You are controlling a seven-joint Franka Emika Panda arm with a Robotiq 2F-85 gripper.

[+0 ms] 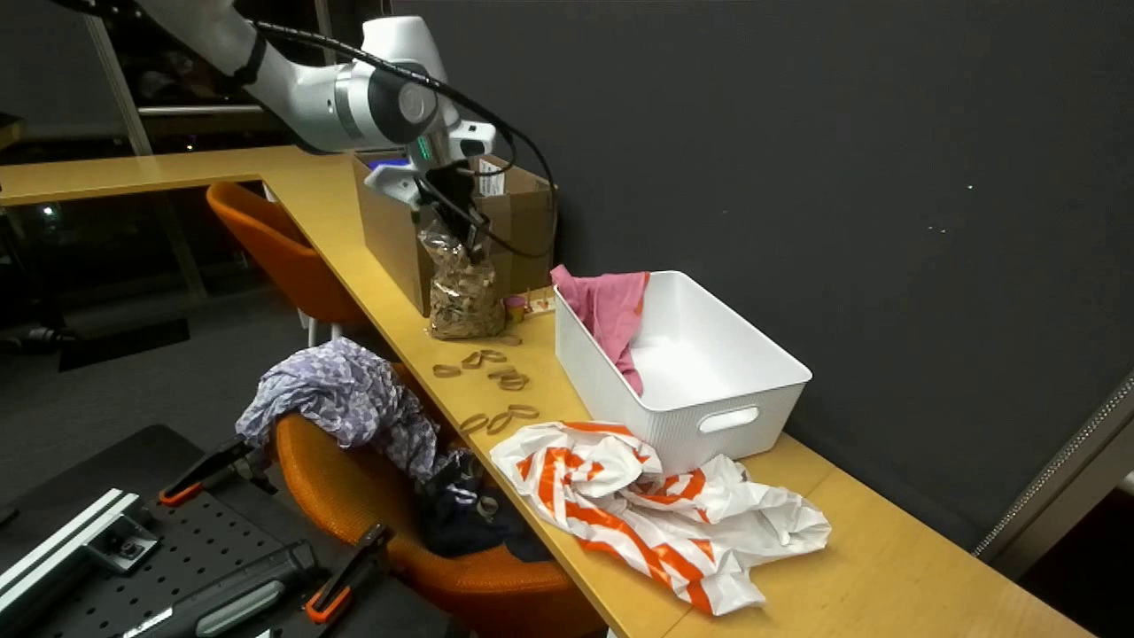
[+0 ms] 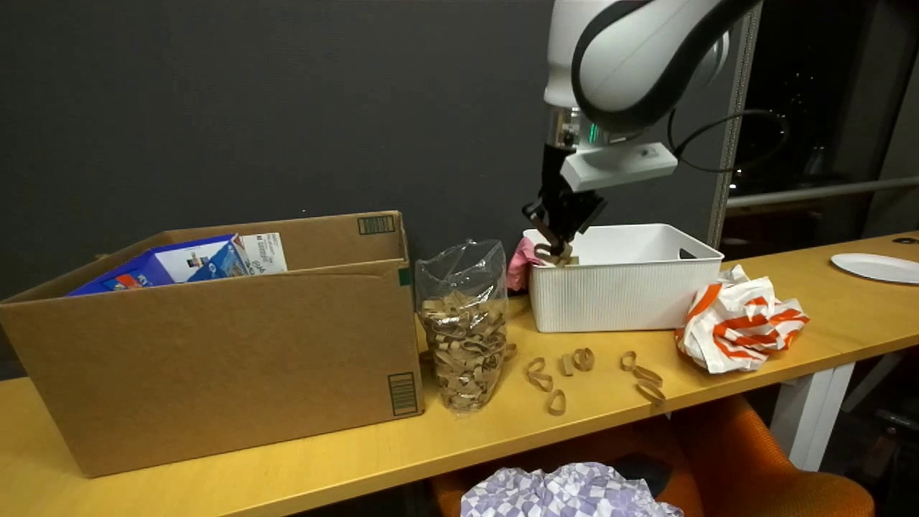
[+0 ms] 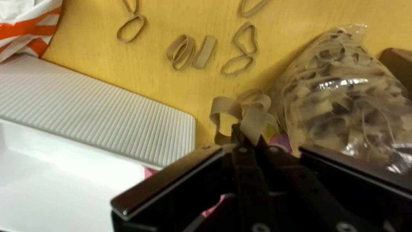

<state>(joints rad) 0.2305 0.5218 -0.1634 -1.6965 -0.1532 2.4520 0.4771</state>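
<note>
In the wrist view, nearly closed black jaws clamp tan, flat-walled, rubber-like loops (image 3: 254, 122) above the yellow wooden surface (image 3: 145, 67), between a white ribbed plastic bin (image 3: 96, 106), left, and a clear plastic bag (image 3: 341, 109), right; light and springy-looking, the loops should suit a one-wall pinch.

Clear bag (image 3: 341, 106) partly outside wrist view

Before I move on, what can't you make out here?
Number of held rubber bands in the claw: they overlap in the wrist view.
Bottom of the cardboard box: hidden by its near wall in an exterior view.
Part of the white plate: cut off by the right edge in an exterior view.
Purple-and-yellow item: too small to identify in an exterior view; mostly behind the claw in the wrist view.
</note>
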